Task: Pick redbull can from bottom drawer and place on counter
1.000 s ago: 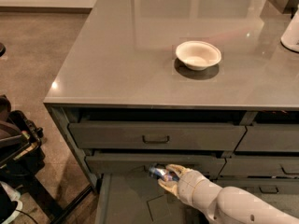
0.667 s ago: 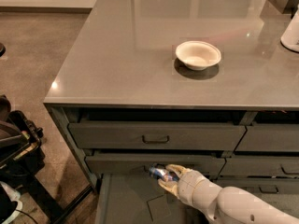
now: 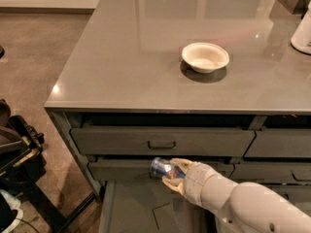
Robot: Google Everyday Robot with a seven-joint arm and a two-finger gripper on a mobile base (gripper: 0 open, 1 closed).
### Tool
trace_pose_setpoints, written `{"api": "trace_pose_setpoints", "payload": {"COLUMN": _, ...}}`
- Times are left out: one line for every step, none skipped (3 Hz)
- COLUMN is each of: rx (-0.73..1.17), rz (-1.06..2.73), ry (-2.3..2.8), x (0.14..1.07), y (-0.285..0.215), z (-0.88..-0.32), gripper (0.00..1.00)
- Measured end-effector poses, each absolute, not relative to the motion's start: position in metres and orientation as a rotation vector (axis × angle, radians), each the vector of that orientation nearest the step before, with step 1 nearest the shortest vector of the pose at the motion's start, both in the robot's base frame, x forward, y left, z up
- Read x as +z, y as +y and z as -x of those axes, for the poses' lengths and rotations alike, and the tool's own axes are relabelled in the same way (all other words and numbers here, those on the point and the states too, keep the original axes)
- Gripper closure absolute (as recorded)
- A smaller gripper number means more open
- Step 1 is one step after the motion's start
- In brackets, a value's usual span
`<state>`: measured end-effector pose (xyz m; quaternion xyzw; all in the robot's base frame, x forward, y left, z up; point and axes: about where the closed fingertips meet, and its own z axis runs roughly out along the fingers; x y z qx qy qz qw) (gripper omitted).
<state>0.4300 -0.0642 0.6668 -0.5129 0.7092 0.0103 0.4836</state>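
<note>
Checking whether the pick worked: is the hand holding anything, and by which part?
Yes: the hand, above the open bottom drawer, holds the redbull can sideways by the end nearest the wrist; its other end sticks out free.

The bowl (image 3: 205, 57) sits on the counter (image 3: 121, 67), right of its middle, and a container (image 3: 302, 33) stands at the counter's far right edge. Beneath the counter are two stacked drawers (image 3: 163, 141), with the bottom drawer (image 3: 141, 208) pulled out below them. The gripper (image 3: 171, 174) hangs over that drawer's back end with the can (image 3: 160, 168) clamped in it, seemingly clear of the drawer floor.
</note>
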Motion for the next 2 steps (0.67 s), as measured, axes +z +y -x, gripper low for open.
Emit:
{"api": "trace_pose_setpoints", "payload": {"rx": -0.079, "rz": 1.313, "ry": 1.688, "x": 0.721, "y": -0.050, "z": -0.422, "gripper": 1.00}}
{"api": "trace_pose_setpoints", "payload": {"rx": -0.250, "rz": 1.374, "ry": 1.612, "x": 0.787, "y": -0.037, "z": -0.422, "gripper": 1.00}}
